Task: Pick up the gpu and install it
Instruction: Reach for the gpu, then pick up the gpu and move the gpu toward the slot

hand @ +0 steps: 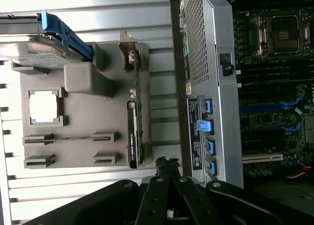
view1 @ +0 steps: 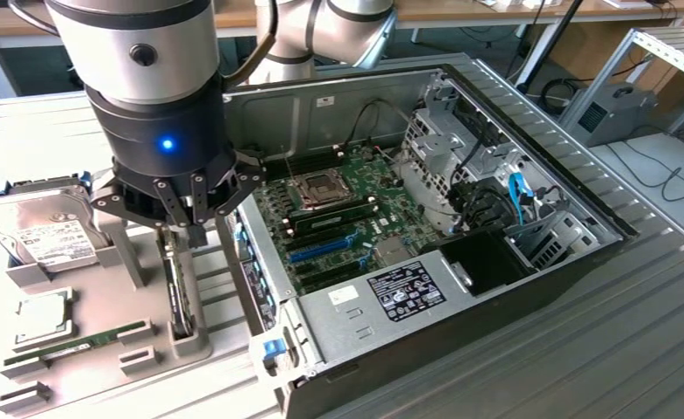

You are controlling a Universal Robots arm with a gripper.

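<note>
The gpu [view1: 179, 301] is a slim dark card standing on edge in a slot of the grey holder [view1: 133, 262], at the exterior view's left of the open computer case. In the wrist view the gpu [hand: 135, 122] shows a pale bracket strip at its far end. My gripper [view1: 193, 227] hangs just above the card's upper end with its dark fingers drawn together. In the wrist view my gripper [hand: 167, 162] is shut with nothing between its fingers, apart from the card and slightly to its case side.
The open computer case [view1: 551, 209] lies on its side with the motherboard [view1: 342, 214] and blue slots [view1: 318, 250] exposed. On the holder sit a silver hard drive [view1: 45, 229], a square processor chip [view1: 42, 319] and a green memory stick [view1: 80, 342].
</note>
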